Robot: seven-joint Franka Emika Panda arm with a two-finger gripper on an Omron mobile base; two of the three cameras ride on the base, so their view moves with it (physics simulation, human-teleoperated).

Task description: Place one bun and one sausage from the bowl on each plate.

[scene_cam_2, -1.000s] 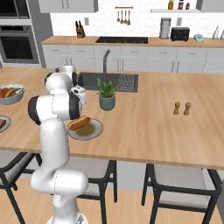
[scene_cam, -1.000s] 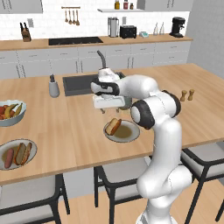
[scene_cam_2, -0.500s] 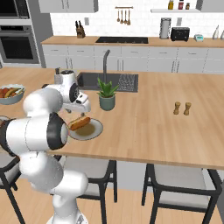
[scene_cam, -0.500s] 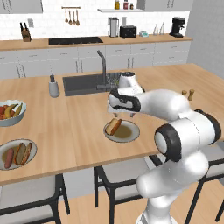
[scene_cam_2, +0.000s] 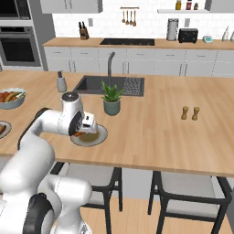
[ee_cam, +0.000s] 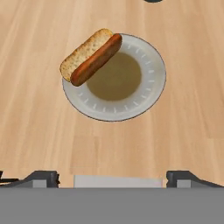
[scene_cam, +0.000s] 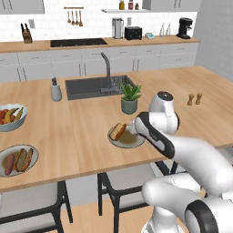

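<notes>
A small plate (ee_cam: 151, 92) with a grey rim and olive centre lies on the wooden counter, also seen in the left base view as the plate (scene_cam: 132, 141) and in the right base view as the plate (scene_cam_2: 97, 137). On its edge a bun (ee_cam: 85, 50) lies with a sausage (ee_cam: 98, 57) alongside it. My gripper (ee_cam: 116, 178) hovers above the plate, open, with nothing between its fingertips. The wide bowl (scene_cam: 32, 149) at the counter's left holds several more sausages and buns.
A white fruit bowl (scene_cam: 9, 124) stands behind the big bowl. A potted plant (scene_cam: 129, 98) stands just beyond the plate, with the sink (scene_cam: 86, 87) and a soap dispenser (scene_cam: 55, 91) further back. Two shakers (scene_cam: 195, 98) stand at the right.
My arm has swung round and folded lower, its elbow now in front of the plate. The gripper stays open over the plate, and the bun and sausage have not moved.
</notes>
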